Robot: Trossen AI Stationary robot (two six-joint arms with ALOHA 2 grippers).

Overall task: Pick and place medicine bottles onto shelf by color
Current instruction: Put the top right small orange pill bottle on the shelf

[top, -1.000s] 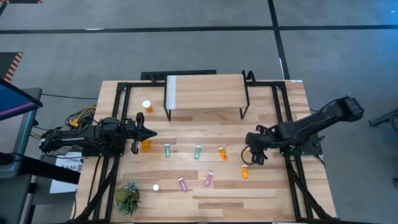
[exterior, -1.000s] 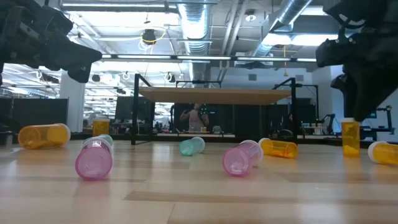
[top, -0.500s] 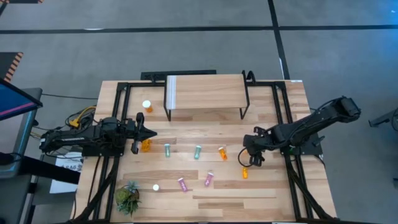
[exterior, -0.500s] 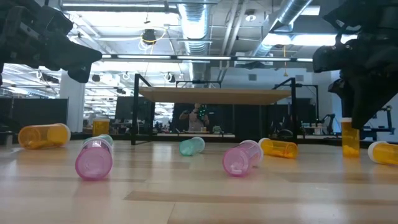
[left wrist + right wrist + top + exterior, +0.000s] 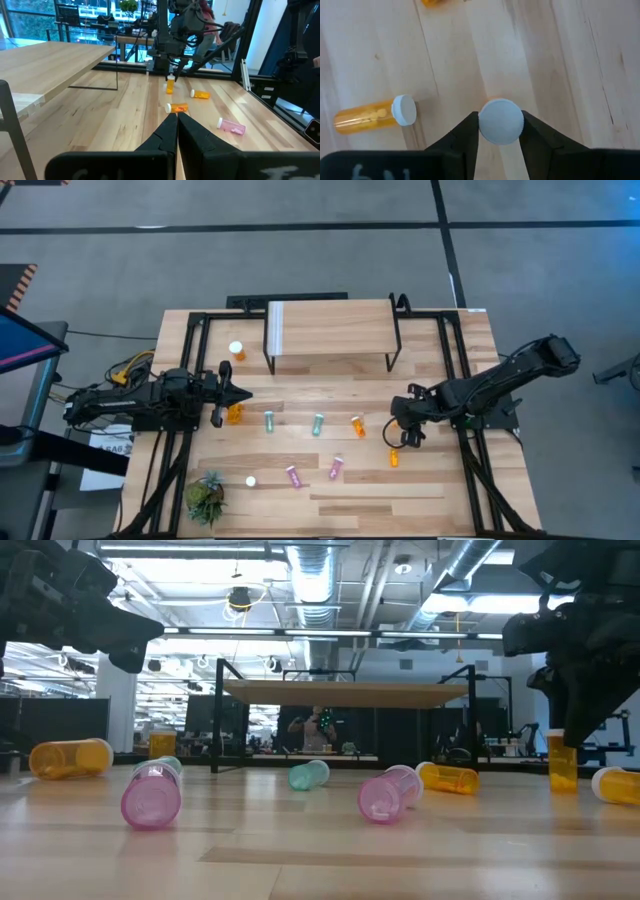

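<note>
Light wood table [image 5: 400, 510] on a grey floor. The low view looks past it into a hall with ceiling ducts.

Count from the high view:
- one shelf [image 5: 330, 325], far centre
- five orange bottles: one upright left of the shelf [image 5: 236, 351], one by the left gripper [image 5: 234, 414], one lying mid-table [image 5: 357, 425], one upright orange bottle [image 5: 393, 457] on the right, one lying just nearer than it
- two teal bottles [image 5: 269, 420] [image 5: 318, 424]
- two pink bottles [image 5: 294, 476] [image 5: 336, 469]
- one white-topped item [image 5: 251, 480], colour not readable
- one plant [image 5: 205, 498], near left corner

Room to move: the near right of the table is bare. All bottles lie well in from the edges.

Left gripper [image 5: 245, 393] hovers at the left, fingers pressed together, holding nothing. Right gripper [image 5: 396, 442] is over the upright orange bottle, which stands on the table. Only the right wrist view shows the fingers [image 5: 470, 131] clamped against both sides of its white cap.

The low view also shows the lying bottle [image 5: 615, 785] at the right.
</note>
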